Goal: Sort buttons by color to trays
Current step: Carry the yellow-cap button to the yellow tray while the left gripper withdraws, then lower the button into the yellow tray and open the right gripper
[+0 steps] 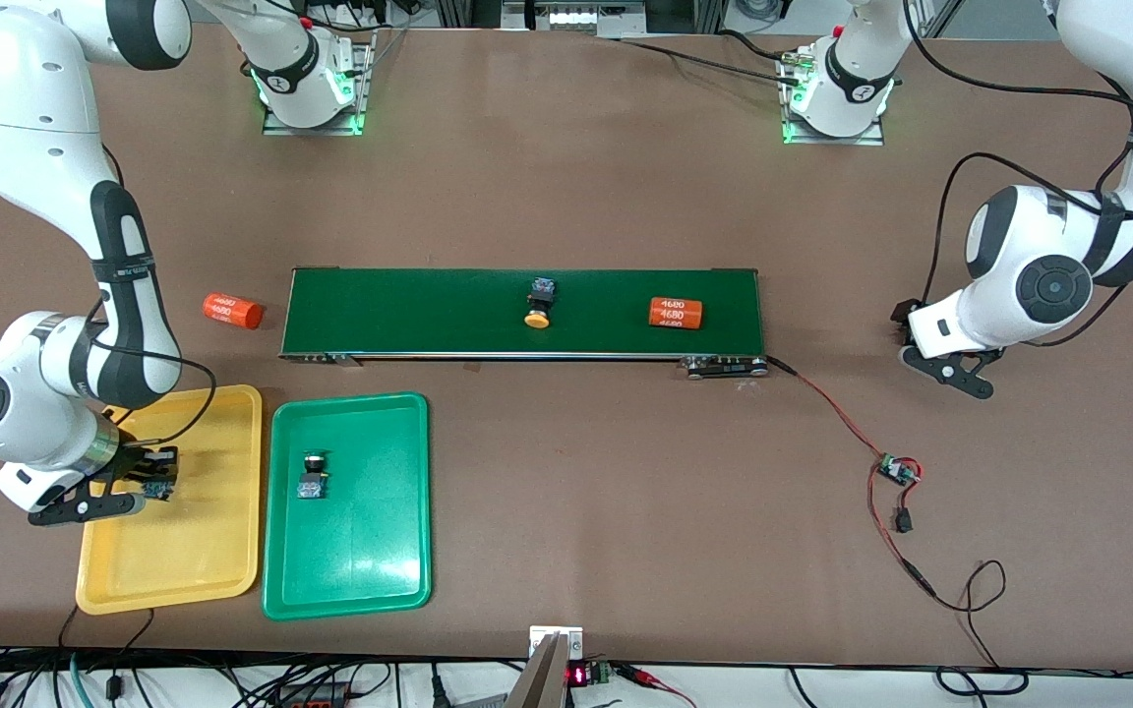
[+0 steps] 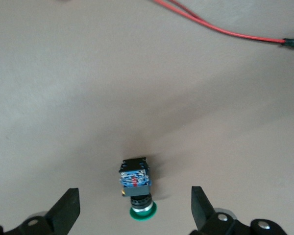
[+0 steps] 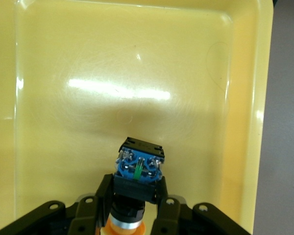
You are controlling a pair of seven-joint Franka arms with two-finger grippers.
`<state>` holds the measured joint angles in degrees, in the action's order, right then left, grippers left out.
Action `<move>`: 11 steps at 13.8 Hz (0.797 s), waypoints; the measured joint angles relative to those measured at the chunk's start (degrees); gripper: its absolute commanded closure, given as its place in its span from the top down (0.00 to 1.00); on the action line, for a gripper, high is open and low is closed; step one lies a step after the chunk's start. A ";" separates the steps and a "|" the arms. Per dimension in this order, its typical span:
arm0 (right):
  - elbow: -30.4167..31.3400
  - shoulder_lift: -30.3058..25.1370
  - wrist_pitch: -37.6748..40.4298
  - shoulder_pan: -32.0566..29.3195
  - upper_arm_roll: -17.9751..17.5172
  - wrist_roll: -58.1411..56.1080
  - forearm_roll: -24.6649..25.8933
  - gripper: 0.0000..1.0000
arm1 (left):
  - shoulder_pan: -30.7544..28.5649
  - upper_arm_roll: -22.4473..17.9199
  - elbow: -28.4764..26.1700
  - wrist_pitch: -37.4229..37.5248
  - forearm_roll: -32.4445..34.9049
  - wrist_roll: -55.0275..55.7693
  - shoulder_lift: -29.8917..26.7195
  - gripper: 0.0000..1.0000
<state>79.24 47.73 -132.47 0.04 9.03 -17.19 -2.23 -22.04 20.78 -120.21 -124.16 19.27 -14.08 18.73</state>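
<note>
With my right gripper [image 1: 155, 482] clenched on a yellow-capped button [image 3: 137, 172] over the yellow tray [image 1: 217, 551], I judged it best to lower before letting go, while my left gripper [image 2: 136, 211], released, waited over a green-capped button [image 2: 136, 186] on the desk [image 2: 88, 88].

A green-capped button [image 2: 136, 188] is seen lying on its side on the brown table [image 2: 88, 88], its black-and-blue body pointing away from the left gripper [image 2: 134, 215] and its green cap turned toward it. The gripper's two dark fingers [image 2: 66, 210] are spread wide, one on either side of the button, without touching it. A red wire [image 2: 210, 27] is laid across the table, well apart from the button.
</note>
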 measured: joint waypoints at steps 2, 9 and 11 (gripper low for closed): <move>-0.02 0.46 -0.17 0.00 0.00 0.00 0.00 0.58 | -1.01 -0.30 -0.25 0.01 -1.48 1.38 0.98 1.00; -0.68 1.82 -2.29 0.03 -0.03 0.01 -0.07 1.00 | -3.31 -0.47 -0.69 -0.04 -3.71 1.38 3.96 1.00; -0.86 1.33 -1.06 0.18 -0.23 0.08 -0.13 1.00 | -3.81 -0.49 -1.02 -0.42 -3.97 1.41 5.13 1.00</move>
<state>78.38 49.06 -133.54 0.22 8.80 -17.11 -2.36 -25.85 20.29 -121.22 -124.58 15.30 -12.67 23.86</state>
